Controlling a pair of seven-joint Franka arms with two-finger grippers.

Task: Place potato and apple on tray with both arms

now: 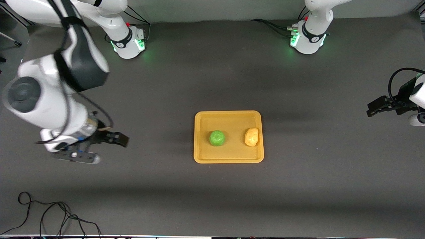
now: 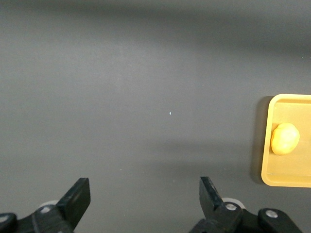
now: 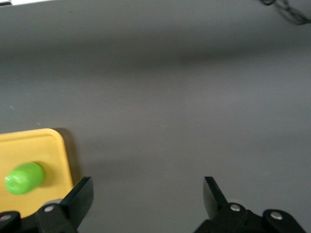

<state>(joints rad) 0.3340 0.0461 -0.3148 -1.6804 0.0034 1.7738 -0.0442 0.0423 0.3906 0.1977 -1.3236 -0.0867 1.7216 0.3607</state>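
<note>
Front view: the tray [image 1: 228, 116] is seen mid-tabletop [image 1: 212, 83], with the apple [image 1: 217, 138] and potato [image 1: 251, 136] lying apart inside it. The left pincer [image 1: 372, 109] and right pincer [image 1: 123, 139] are held wide and empty over bare tabletop, well apart from the tray.

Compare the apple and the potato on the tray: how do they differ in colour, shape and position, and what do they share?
Colour: the apple is bright green; the potato is yellow-orange, close to the tray's own colour.
Shape: the apple is round; the potato is lumpy and oblong.
Position: the apple lies near the tray's middle; the potato lies toward the left arm's end, close to the rim.
Shared: both are similar in size, rest on the tray apart from each other, and neither is held.
</note>
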